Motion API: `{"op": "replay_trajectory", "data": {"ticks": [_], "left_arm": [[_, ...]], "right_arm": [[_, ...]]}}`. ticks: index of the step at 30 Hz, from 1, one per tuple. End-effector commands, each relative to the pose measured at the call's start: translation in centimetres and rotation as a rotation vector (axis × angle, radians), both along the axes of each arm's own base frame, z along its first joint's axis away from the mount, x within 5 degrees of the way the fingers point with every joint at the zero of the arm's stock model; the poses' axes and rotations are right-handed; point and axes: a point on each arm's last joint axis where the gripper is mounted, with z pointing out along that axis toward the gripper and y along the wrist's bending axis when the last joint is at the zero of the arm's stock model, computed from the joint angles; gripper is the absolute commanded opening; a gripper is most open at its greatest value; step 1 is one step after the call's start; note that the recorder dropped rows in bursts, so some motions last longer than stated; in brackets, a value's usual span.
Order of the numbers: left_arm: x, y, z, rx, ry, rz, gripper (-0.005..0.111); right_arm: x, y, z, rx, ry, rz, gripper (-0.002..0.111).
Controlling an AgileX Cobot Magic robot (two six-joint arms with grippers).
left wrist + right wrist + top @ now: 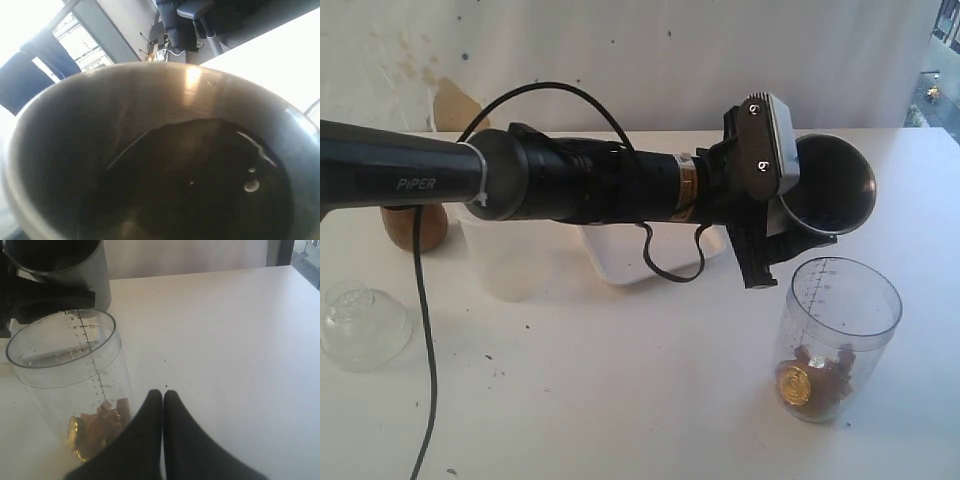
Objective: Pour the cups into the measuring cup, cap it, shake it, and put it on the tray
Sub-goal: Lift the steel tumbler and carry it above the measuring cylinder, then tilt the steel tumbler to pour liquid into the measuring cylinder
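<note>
My left gripper [798, 232] is shut on the stainless-steel tumbler [832, 185] and holds it tipped on its side, just above and behind the measuring cup [840, 335]. The left wrist view looks straight into the tumbler's dark inside [150, 130]. The measuring cup stands upright on the table, with brown pieces and a gold coin [812, 380] at its bottom. My right gripper [163, 395] is shut and empty, raised beside the measuring cup [70, 370]; the tumbler [75, 270] hangs over that cup's far rim. The brown wooden cup [415, 225] stands at the far left. The white tray [630, 260] lies behind my left arm.
A frosted plastic tub [510, 260] stands under the left arm, left of the tray. A clear domed lid [360, 325] rests near the table's left edge. A black cable [425, 340] hangs down to the table at the left.
</note>
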Motion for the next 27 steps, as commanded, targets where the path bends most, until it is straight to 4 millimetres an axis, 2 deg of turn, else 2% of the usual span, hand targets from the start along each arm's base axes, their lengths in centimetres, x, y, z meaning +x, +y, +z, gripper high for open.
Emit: {"op": "replay_trajectory", "data": {"ticks": [1,7,20,27], "left_arm": [[-0.1,-0.1,2.0,-0.039,-0.076,-0.005,0.0],[-0.1,0.0,2.2,-0.031,-0.107,-0.008,0.0],[-0.5,0.5,4.5,-0.018,-0.223,-0.014,0.0],[-0.6,0.6,4.8,0.0,-0.269,-0.03,0.0]], "right_arm": [[0.0,0.0,-0.1,0.001,-0.002,0.004,0.0],[0.0,0.0,-0.1,0.001,-0.002,0.004,0.0],[0.0,0.0,-0.1,0.001,-0.002,0.004,0.0],[0.0,0.0,-0.1,0.001,-0.002,0.004,0.0]]}}
